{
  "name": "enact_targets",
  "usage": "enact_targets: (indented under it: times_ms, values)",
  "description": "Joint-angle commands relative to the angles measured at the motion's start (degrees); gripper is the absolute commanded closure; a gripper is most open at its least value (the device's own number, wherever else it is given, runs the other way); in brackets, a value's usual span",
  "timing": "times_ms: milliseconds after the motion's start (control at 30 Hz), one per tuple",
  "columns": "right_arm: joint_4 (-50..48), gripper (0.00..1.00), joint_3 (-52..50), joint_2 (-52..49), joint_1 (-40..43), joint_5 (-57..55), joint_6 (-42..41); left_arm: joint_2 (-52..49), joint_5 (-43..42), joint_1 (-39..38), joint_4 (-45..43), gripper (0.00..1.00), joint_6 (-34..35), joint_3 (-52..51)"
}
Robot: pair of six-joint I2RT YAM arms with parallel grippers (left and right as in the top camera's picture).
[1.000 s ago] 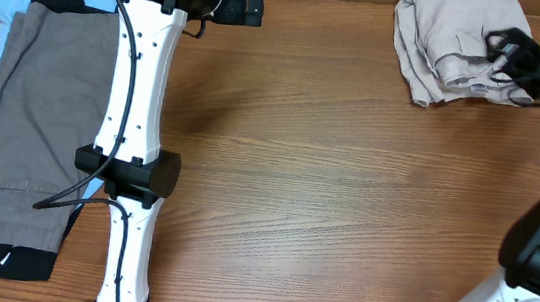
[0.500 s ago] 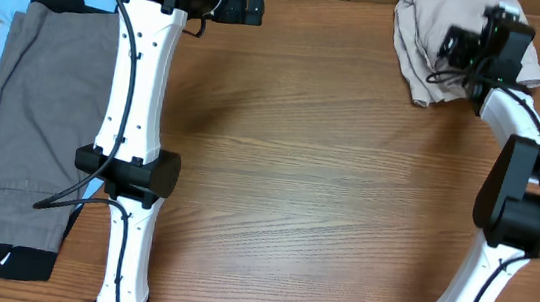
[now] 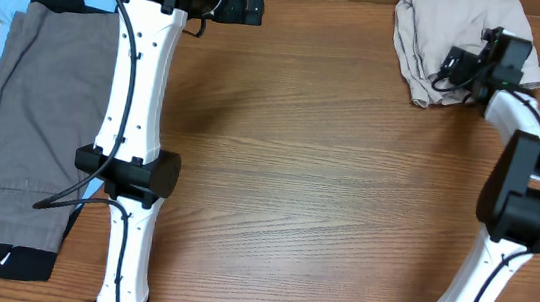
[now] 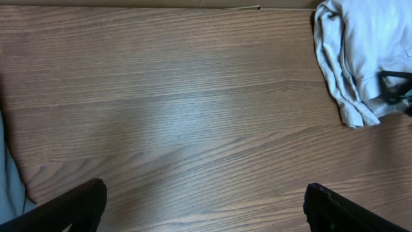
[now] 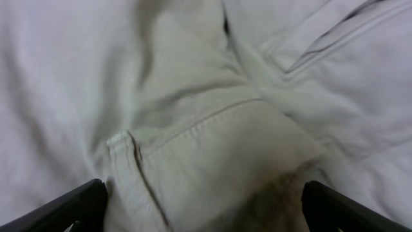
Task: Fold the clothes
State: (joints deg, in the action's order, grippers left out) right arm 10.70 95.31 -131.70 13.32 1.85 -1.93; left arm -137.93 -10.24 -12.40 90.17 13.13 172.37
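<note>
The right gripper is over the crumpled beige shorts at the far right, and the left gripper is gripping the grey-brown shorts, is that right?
Not quite. The left gripper grips nothing: the left wrist view shows its fingers apart over bare table. The grey-brown shorts lie off at the table's left side. The right gripper is over the crumpled beige shorts.

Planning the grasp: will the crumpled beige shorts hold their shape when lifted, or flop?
Probably floppy: the beige shorts lie in soft folds, so they'd likely sag and unfurl. The stitched seam looks thicker, perhaps a firmer hold.
</note>
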Motion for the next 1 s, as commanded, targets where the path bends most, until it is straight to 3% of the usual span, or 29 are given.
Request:
enact_targets:
  times_ms: [0,200,367,633,967]
  values:
    - [6.23,0.0,7.8,12.2,2.36,0.83,-0.24,-0.63,0.59,-0.37,-0.24,0.0,-1.31,-0.15]
    - [27.21,0.0,20.5,25.86,1.97,1.49,-0.31,-0.63,0.57,-0.39,-0.24,0.0,-1.31,-0.15]
    - [39.19,0.0,25.53,36.11,-0.57,9.44,-0.28,-0.63,0.59,-0.37,-0.24,0.0,-1.31,-0.15]
    - [42.66,0.0,25.53,46.97,-2.38,9.84,-0.26,-0.63,0.57,-0.37,-0.24,0.0,-1.33,-0.15]
    - [45.88,0.0,25.51,47.65,-2.34,5.49,0.61,-0.63,0.59,-0.37,-0.22,0.0,-1.33,-0.15]
